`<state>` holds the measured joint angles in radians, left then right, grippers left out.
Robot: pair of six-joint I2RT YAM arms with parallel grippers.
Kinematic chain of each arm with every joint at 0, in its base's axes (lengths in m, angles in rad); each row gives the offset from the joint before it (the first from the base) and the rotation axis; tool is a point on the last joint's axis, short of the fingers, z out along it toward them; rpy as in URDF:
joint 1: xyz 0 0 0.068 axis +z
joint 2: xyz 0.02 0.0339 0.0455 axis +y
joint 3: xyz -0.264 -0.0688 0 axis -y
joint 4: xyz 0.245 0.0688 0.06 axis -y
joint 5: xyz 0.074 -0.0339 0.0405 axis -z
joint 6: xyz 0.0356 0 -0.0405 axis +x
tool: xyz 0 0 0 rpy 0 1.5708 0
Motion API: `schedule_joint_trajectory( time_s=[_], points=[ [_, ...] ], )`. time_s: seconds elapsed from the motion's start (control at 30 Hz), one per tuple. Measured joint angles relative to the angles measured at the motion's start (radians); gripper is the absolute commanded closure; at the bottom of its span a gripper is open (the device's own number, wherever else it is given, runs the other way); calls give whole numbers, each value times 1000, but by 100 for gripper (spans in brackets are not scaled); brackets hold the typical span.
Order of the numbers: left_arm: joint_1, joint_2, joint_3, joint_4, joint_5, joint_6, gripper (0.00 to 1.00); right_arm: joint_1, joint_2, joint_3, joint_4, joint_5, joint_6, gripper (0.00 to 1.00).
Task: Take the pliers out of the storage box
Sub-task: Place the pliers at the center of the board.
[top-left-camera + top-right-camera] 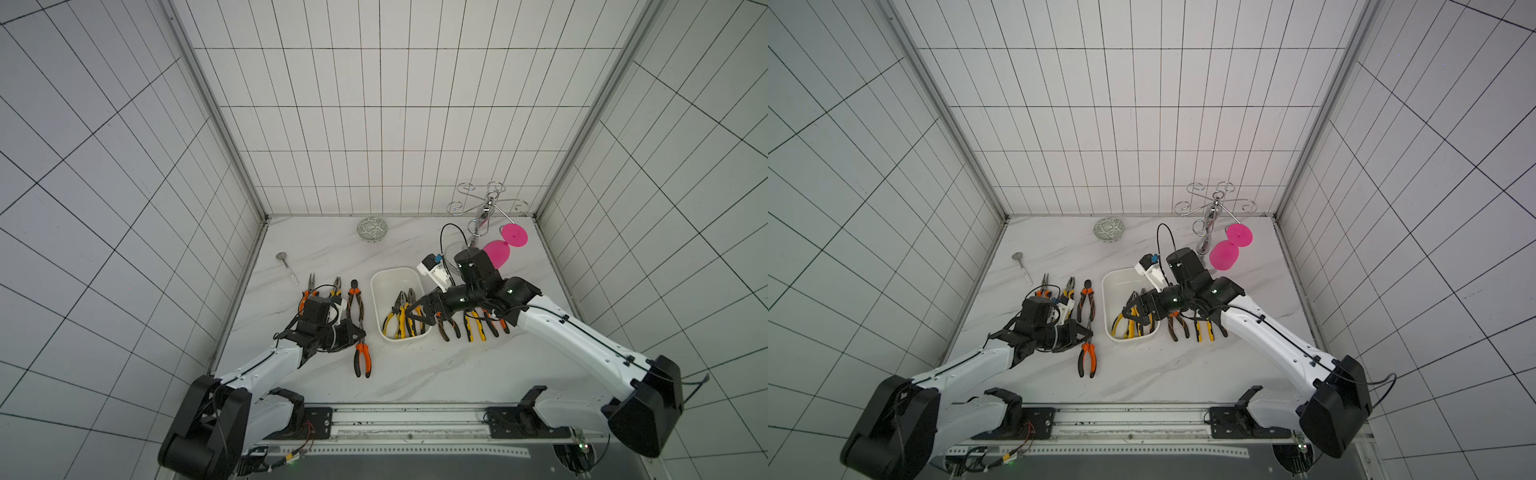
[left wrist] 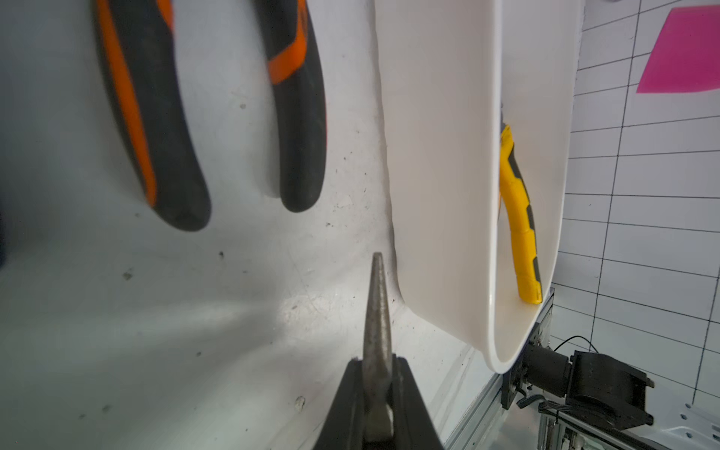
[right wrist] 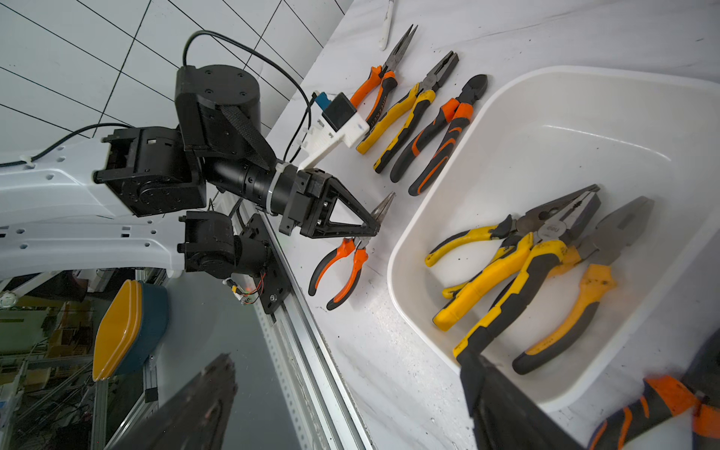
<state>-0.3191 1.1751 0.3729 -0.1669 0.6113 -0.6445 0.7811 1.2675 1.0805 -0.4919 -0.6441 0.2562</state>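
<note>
The white storage box (image 1: 395, 284) (image 1: 1121, 282) stands mid-table and holds three pliers (image 1: 399, 320) (image 3: 526, 265) with yellow-and-black handles. My left gripper (image 1: 360, 332) (image 2: 377, 362) is shut on the metal nose of orange-handled needle-nose pliers (image 1: 361, 359) (image 3: 343, 265), left of the box; their handles point toward the table's front. My right gripper (image 1: 417, 313) (image 3: 346, 354) hangs open over the box's front right part, above the pliers there, holding nothing. Three more pliers (image 1: 336, 291) lie in a row left of the box.
Several pliers (image 1: 473, 328) lie right of the box, partly under my right arm. A green-patterned bowl (image 1: 372, 229) and a silver spoon (image 1: 286, 266) sit at the back left. A pink glass (image 1: 498, 249) and a wire rack (image 1: 486, 208) stand at the back right.
</note>
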Motion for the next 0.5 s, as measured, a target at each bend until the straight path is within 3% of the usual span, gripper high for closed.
schedule_joint_trajectory(
  time_s=[0.2,0.5],
  points=[
    [-21,86,13,32,-21,14,99,0,0,0,-3,16,-3,8],
    [-21,135,47,11,-48,27,59,0,0,0,-11,43,-10,8]
  ],
)
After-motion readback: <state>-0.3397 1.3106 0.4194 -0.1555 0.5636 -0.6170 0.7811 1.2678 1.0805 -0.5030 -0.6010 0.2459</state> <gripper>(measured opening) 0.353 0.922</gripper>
